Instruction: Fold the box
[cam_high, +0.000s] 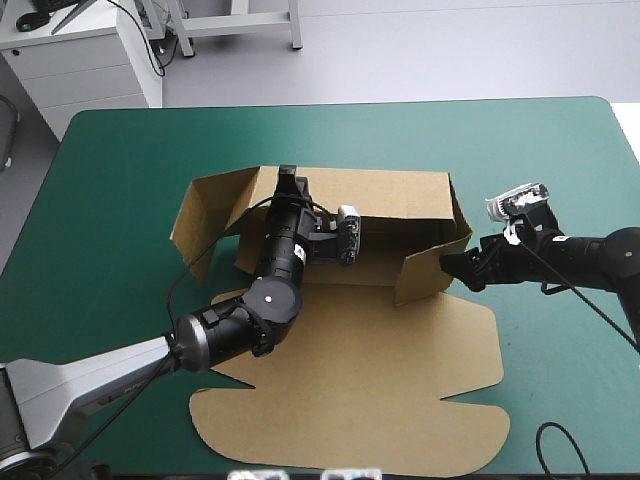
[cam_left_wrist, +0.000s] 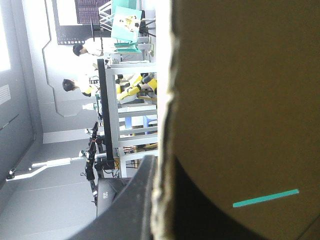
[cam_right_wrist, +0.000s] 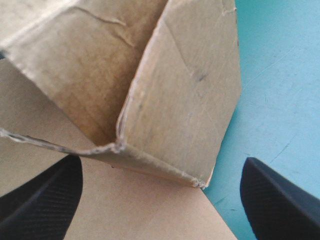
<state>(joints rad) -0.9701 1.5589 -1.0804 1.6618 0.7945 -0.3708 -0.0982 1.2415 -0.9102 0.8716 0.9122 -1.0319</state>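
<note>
Jaws of left gripper (cam_high: 289, 178) clamp box (cam_high: 380, 370) rear wall; right gripper (cam_high: 450, 265) gaping at corner; long axis left-right.

No writing, label, brand, number or sign can be read anywhere: the brown box (cam_high: 350, 390) shows plain board in all 3 views, and the teal-green cover of the bench (cam_high: 120, 150) carries no readable marking.
</note>
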